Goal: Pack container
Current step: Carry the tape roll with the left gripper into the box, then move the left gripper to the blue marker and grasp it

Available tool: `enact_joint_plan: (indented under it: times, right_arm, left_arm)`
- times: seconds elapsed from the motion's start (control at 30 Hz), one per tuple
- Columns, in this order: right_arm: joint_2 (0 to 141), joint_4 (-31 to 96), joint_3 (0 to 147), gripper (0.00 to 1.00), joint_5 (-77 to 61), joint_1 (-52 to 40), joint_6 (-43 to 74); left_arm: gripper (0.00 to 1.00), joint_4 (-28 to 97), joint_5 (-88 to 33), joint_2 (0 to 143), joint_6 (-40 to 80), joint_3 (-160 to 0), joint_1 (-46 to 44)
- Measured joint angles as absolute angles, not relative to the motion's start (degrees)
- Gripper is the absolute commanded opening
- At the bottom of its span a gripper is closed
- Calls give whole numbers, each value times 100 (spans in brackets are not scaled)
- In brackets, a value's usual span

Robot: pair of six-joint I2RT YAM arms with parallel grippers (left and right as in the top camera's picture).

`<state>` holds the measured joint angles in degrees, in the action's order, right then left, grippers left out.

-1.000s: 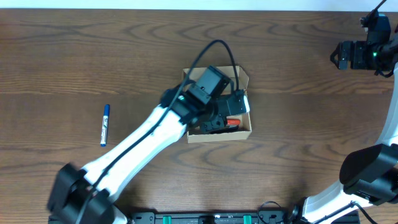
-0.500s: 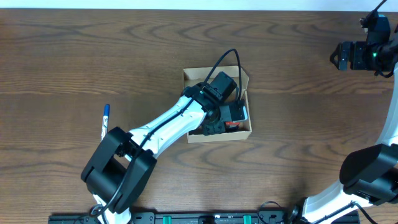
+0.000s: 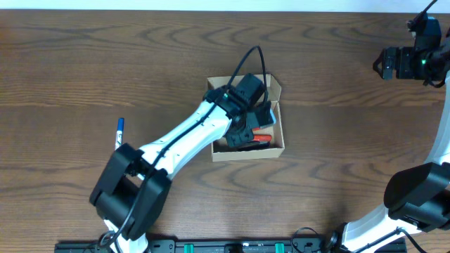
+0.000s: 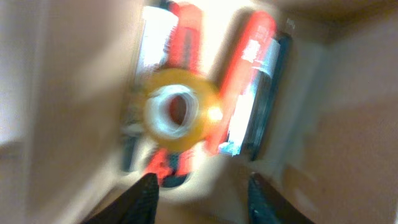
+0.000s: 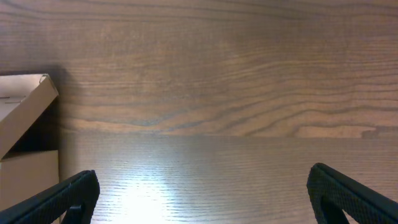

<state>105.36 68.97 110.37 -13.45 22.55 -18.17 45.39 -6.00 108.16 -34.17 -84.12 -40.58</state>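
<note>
From above, the container [image 3: 246,152] stands open on the brown worktop [image 3: 337,176], about in the middle of it. The left arm [image 3: 183,140] reaches over the container from its lower-left side, and the left jaws are above it, over some red and black things [image 3: 263,138] which lie at the near wall. From this view I cannot tell how the left jaws stand. A blue marker [image 3: 119,129] lies on the worktop well to the left of the container, partly hidden behind the arm. The right arm [image 3: 411,62] is far to the right of the container, near the far edge.

The left wrist view is much blurred. The two fingers [image 4: 144,198] are apart, with nothing between them, so the left jaws are released. Beyond them, between the cardboard walls of the container [image 4: 56,93], a yellowish roll of tape [image 4: 178,112] lies on several red and black things [image 4: 252,81].

In the right wrist view the fingers [image 5: 71,196] stand wide apart above the bare worktop [image 5: 217,93], so the right jaws are released and hold nothing. The container [image 5: 25,106] shows only at the left edge, with a flap raised.
</note>
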Motion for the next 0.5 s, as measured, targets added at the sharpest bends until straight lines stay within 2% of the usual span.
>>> enact_joint_plan:
  times: [0.03,0.07,0.13,0.2,0.33,0.37,0.5]
  right_arm:
    - [10536,6897,11037,99,-1350,2255,-1817]
    - [10536,6897,11037,99,-1352,2255,-1817]
    - [10536,6897,11037,99,-1369,2255,-1817]
    - [10536,6897,11037,99,-1387,2255,-1817]
    - [10536,6897,11037,99,-1415,2255,-1817]
    - [10536,6899,11037,99,-1417,2255,-1817]
    - [10536,6897,11034,99,-1420,2255,-1817]
  left_arm:
    - [76,4703,-414,10720,-3247,-8606,-4058]
    - [86,4827,-272,10624,-3133,-8753,-4058]
    - [86,5124,78,10350,-2838,-9037,-4049]
    - [95,5408,357,10073,-2593,-9249,-4001]
    - [100,5874,836,9594,-1898,-9439,-3588]
    - [94,6027,932,9509,-1627,-9445,-3339]
    - [86,6611,1138,9459,-674,-9445,-2191]
